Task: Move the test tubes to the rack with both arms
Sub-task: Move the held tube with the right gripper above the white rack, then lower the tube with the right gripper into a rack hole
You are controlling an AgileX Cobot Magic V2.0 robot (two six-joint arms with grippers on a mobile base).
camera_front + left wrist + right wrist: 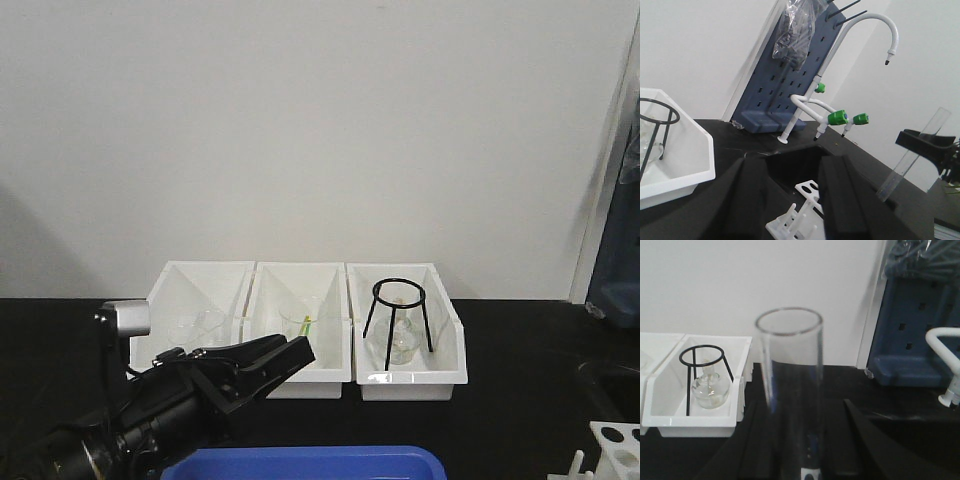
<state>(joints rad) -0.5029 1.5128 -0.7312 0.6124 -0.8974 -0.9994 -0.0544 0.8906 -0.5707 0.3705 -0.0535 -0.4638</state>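
Right gripper (921, 142) clamped on test tube (905, 167), held aloft near rack (799, 212), not yet inserted. Left gripper (282, 357) parted, empty. Glass tube likely light, rigid, slick, fragile; grip mid-shaft, gently.

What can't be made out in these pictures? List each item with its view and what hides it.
Rack: front view, cut off by the lower right corner; left wrist view, mostly behind the left gripper.
Test tube, lower end: right wrist view, blurred and cut by the bottom edge.
Right gripper: left wrist view, cut off by the right edge.
Middle bin, contents: front view, too small.
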